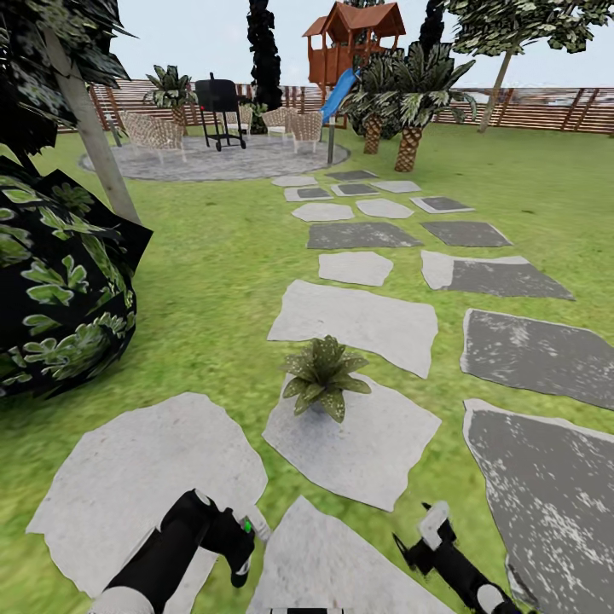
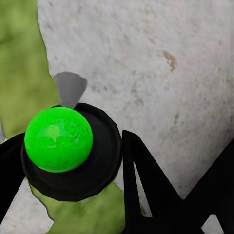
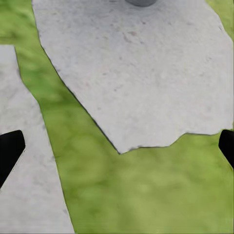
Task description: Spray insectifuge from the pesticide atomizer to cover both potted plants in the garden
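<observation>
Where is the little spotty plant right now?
In the head view the potted plant sits on a pale stepping stone in the middle of the path, straight ahead of the robot, between its two grippers.

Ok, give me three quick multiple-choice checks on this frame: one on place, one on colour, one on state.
1. Where does the potted plant stand?
A. on the round patio
B. on a pale stepping stone
C. under the slide

2. What colour is the round knob on top of the pesticide atomizer?
A. bright green
B. red
C. white

3. What state is the right pincer in?
A. shut on a bottle
B. shut on a leaf
C. open, holding nothing

Answers:
1. B: the potted plant sits at the far edge of a pale stepping stone, just ahead of the arms.
2. A: in the left wrist view the knob is bright green, above the dark top of the pesticide atomizer.
3. C: the right pincer has its tips wide apart, with only grass and stone between them.
</observation>
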Robot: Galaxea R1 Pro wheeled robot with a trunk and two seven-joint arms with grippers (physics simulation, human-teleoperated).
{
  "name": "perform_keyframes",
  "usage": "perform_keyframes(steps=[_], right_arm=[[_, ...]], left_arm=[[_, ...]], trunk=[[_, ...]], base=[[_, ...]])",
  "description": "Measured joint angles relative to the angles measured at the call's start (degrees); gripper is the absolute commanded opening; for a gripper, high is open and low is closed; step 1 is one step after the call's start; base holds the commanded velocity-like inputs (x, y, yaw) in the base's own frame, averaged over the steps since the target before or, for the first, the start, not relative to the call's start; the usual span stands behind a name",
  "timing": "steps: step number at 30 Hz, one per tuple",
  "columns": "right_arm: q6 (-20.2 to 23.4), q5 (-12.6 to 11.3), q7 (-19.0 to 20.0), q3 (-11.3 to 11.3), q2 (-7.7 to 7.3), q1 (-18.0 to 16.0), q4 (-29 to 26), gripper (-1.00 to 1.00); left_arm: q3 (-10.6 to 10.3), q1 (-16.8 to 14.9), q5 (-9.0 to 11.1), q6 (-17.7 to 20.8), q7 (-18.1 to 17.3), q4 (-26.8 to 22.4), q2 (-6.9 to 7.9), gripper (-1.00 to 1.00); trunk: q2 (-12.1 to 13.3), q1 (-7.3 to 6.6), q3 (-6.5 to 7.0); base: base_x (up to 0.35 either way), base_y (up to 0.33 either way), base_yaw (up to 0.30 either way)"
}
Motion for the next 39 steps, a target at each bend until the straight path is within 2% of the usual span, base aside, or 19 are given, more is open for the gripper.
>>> perform_keyframes(steps=[1, 3, 5, 6, 8, 9, 11, 12, 13, 16, 19, 21, 23, 26, 30, 32, 33, 39], right_arm=[[1.2, 0.4, 1.6, 0.0, 0.10, -0.8, -0.9, 1.00], [4.6, 0.7, 7.9, 0.1, 0.40, -3.0, -3.1, 1.00], [7.6, 0.8, 15.1, 0.1, 0.57, -4.7, -4.9, 1.00], [8.7, 0.8, 18.9, 0.0, 0.63, -5.5, -5.7, 1.00], [9.4, 0.8, 23.1, 0.1, 0.73, -6.4, -6.9, 1.00], [9.6, 0.8, 26.3, 0.1, 0.79, -7.2, -8.0, 1.00], [9.9, 0.9, 31.3, 0.1, 0.84, -8.4, -9.4, 1.00], [9.9, 0.9, 33.1, 0.1, 0.84, -8.9, -9.7, 1.00], [9.9, 1.0, 34.5, 0.1, 0.85, -9.4, -9.9, -1.00], [9.9, 1.0, 36.9, 0.2, 0.86, -10.5, -10.5, -1.00], [9.9, 1.1, 37.3, 0.4, 0.91, -10.7, -11.8, -1.00], [9.9, 1.1, 37.4, 2.3, 1.39, -10.8, -12.1, -1.00], [9.9, 1.0, 37.4, 5.1, 1.79, -10.8, -12.8, -1.00], [9.9, 0.7, 37.4, 6.8, 2.92, -10.8, -15.6, -1.00], [9.9, 0.7, 38.5, 7.0, 4.88, -10.8, -16.6, -1.00], [9.9, 0.6, 44.0, 7.0, 5.44, -10.8, -16.9, -1.00], [9.9, 0.6, 44.8, 7.0, 5.68, -10.8, -16.9, -1.00], [9.9, 0.5, 46.0, 6.9, 6.46, -11.0, -16.9, -1.00]], left_arm=[[-0.1, -0.2, 0.0, 0.0, 0.0, 0.0, 0.01, -1.00], [-0.3, -1.2, -0.5, -0.9, -0.1, 0.0, -0.07, -1.00], [-1.6, -3.1, -1.5, -2.2, -0.2, 0.5, -0.36, -1.00], [-3.2, -4.4, -2.3, -2.6, -0.3, 0.7, -0.48, -1.00], [-5.9, -5.5, -3.2, -2.9, -0.4, 0.9, -0.55, -1.00], [-8.0, -5.8, -3.4, -3.1, -0.4, 1.0, -0.58, -1.00], [-10.5, -6.1, -3.7, -3.4, -0.5, 1.0, -0.60, -1.00], [-11.1, -6.2, -3.7, -3.6, -0.5, 1.0, -0.60, -1.00], [-11.5, -6.2, -3.7, -3.9, -0.5, 1.0, -0.61, -1.00], [-12.0, -6.3, -3.5, -7.4, -0.9, 1.2, -0.72, -1.00], [-12.1, -6.3, -3.6, -9.5, -3.3, 1.2, -1.01, -1.00], [-12.1, -6.3, -3.7, -10.1, -4.2, 1.2, -1.21, -1.00], [-12.1, -6.2, -3.6, -11.4, -4.6, 1.2, -1.21, -1.00], [-12.0, -6.1, -3.5, -13.3, -4.7, 1.2, -1.22, -1.00], [-11.8, -6.1, -3.4, -13.7, -4.3, 1.2, -1.21, -1.00], [-11.6, -6.0, -3.3, -13.7, -4.1, 1.2, -1.22, -1.00], [-11.6, -6.0, -3.3, -13.7, -4.0, 1.2, -1.25, -1.00], [-11.5, -6.0, -3.3, -13.7, -3.8, 1.2, -1.85, -1.00]], trunk=[[0.0, 0.00, 0.00], [0.0, 0.00, 0.00], [0.0, 0.00, 0.00], [0.0, 0.00, 0.01], [0.0, 0.00, 0.00], [0.0, 0.00, 0.00], [0.0, 0.00, 0.00], [0.0, 0.00, 0.00], [0.0, 0.00, 0.00], [0.0, 0.00, 0.00], [0.0, 0.00, 0.00], [0.0, 0.00, 0.00], [0.0, 0.00, 0.00], [0.0, 0.00, 0.00], [0.0, 0.00, 0.00], [0.0, 0.00, 0.00], [0.0, 0.00, 0.00], [0.0, 0.00, 0.00]], base=[[0.000, 0.000, 0.000], [0.000, 0.000, 0.000], [0.000, 0.000, 0.000], [0.000, 0.000, 0.000], [0.000, 0.000, 0.000], [0.000, 0.000, 0.000], [0.000, 0.000, 0.000], [0.000, 0.000, 0.000], [0.000, 0.000, 0.000], [0.000, 0.000, 0.000], [0.000, 0.000, 0.000], [0.000, 0.000, 0.000], [0.000, 0.000, 0.000], [0.000, 0.000, 0.000], [0.000, 0.000, 0.000], [0.000, 0.000, 0.000], [0.000, 0.000, 0.000], [0.000, 0.000, 0.000]])
